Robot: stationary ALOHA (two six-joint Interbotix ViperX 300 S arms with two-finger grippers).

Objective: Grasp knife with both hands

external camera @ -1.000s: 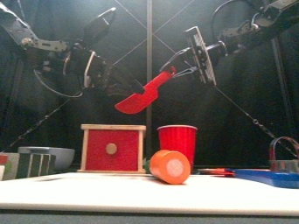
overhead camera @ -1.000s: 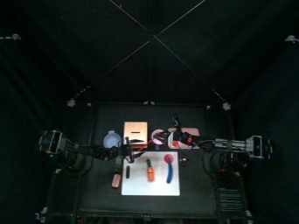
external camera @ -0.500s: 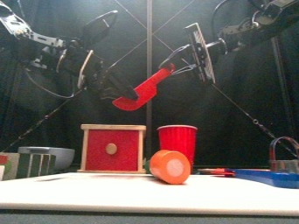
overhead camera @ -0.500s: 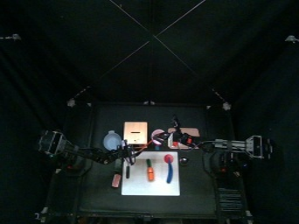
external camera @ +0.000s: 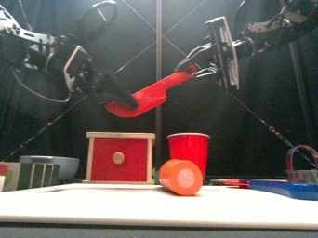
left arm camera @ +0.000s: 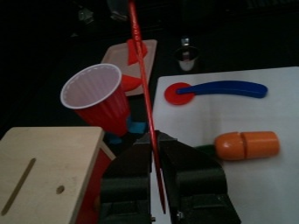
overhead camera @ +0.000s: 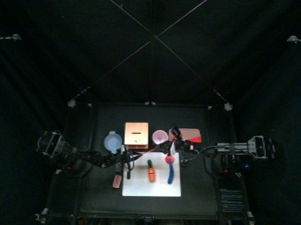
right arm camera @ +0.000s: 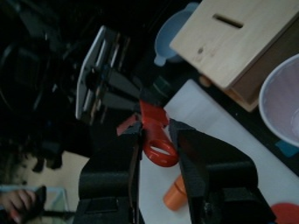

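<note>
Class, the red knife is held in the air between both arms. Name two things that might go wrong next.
1. The left tool grips only the tip of the red knife; it may slip off.
2. If the knife drops, it could hit the red cup or orange object standing below.

Lab: black curtains (overhead camera: 150, 53) pen a small table (overhead camera: 94, 176).

One red knife (external camera: 149, 91) is hanging in the air between two claws, the left claw (external camera: 110, 96) and the right claw (external camera: 199, 67). On the desk (external camera: 149, 204) are sitting one red cup (external camera: 189, 149), one wooden box (external camera: 121, 158), one orange cylinder (external camera: 181, 177) and one blue-handled pizza cutter.
</note>
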